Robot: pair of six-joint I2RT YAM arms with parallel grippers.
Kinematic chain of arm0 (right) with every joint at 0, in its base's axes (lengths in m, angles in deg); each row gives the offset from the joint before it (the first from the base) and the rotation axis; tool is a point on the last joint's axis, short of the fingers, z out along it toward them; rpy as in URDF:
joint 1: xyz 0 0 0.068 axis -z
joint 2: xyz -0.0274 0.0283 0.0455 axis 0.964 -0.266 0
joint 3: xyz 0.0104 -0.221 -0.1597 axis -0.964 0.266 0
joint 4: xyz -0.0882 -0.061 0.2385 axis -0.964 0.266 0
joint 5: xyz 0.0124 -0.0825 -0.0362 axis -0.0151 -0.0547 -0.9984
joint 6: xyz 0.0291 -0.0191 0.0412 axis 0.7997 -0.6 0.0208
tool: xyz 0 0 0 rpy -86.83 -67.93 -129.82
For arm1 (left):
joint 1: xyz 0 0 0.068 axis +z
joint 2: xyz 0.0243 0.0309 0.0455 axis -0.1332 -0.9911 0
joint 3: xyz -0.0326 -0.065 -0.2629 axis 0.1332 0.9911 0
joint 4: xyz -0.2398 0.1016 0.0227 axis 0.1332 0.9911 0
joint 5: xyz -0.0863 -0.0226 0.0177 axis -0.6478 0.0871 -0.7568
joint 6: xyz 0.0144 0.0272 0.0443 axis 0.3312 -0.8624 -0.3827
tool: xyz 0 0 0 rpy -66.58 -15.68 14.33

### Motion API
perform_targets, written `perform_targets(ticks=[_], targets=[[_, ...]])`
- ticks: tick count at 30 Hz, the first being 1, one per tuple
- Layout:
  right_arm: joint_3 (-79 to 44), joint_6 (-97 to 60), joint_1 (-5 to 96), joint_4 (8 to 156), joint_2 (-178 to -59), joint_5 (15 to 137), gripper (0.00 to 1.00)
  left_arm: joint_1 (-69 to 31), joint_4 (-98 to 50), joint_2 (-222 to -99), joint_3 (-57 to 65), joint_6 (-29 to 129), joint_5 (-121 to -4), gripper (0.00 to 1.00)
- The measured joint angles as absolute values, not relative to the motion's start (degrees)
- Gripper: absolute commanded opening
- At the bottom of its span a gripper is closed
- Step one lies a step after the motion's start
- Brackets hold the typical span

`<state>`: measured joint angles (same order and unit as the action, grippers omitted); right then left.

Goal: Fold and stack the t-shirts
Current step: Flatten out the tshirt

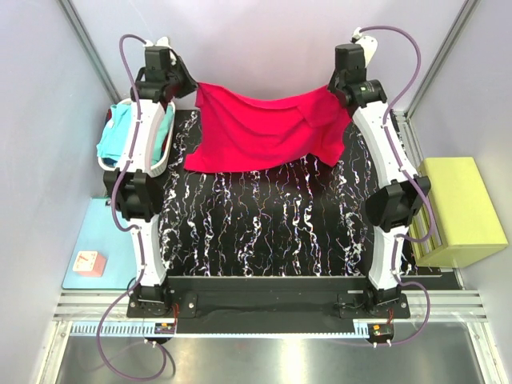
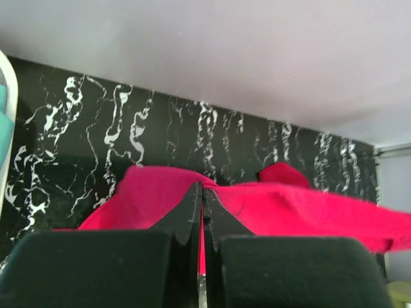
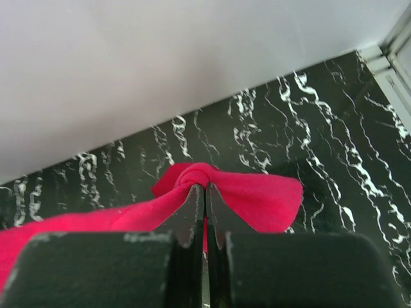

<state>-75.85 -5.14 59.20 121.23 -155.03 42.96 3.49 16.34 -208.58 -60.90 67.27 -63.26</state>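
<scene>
Black marbled table top [image 1: 264,240] fills the middle of the cell, and over its far half the crimson-red t-shirt [image 1: 264,132] hangs stretched between the two arms. Its top edge sags in the middle and its lower part drapes down onto the marble. The left arm [image 1: 144,200] reaches up the left side and the right arm [image 1: 388,184] up the right, both extended toward the back wall.

Off to the right of the table sits the yellow-green block [image 1: 460,208], well apart from the cloth. At near left lies the light-blue mat [image 1: 100,228] with a small pink cube [image 1: 88,262] on it. Beyond the mat stands a white basket [image 1: 162,160], and the turquoise t-shirt [image 1: 118,134] is bunched inside it, partly behind the left arm.

The left gripper [image 2: 203,189] has its jaws pressed together on one upper corner of the red shirt. The right gripper [image 3: 205,187] is likewise clamped tight on the opposite corner, with a rolled knot of red cloth poking out past its tips.
</scene>
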Motion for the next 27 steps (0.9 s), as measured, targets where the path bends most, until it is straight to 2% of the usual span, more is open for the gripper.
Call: perform_targets(ticks=[4,8,15,27], targets=[[-70.08,-4.36,59.87,119.02,-154.22,43.18,0.0,2.11,14.09,-205.82,-53.64,64.87,-61.64,0.0],[-54.65,-2.45,59.98,115.09,-148.67,44.25,0.0,-0.68,13.02,-197.02,-40.07,63.1,-59.96,0.0],[-35.09,0.67,57.97,113.8,-138.29,44.64,0.0,-4.92,10.18,-183.33,-25.12,63.01,-59.94,0.0],[-20.75,8.06,44.07,121.56,-122.01,42.48,0.0,-13.25,9.92,-163.09,2.35,63.53,-58.34,0.0]])
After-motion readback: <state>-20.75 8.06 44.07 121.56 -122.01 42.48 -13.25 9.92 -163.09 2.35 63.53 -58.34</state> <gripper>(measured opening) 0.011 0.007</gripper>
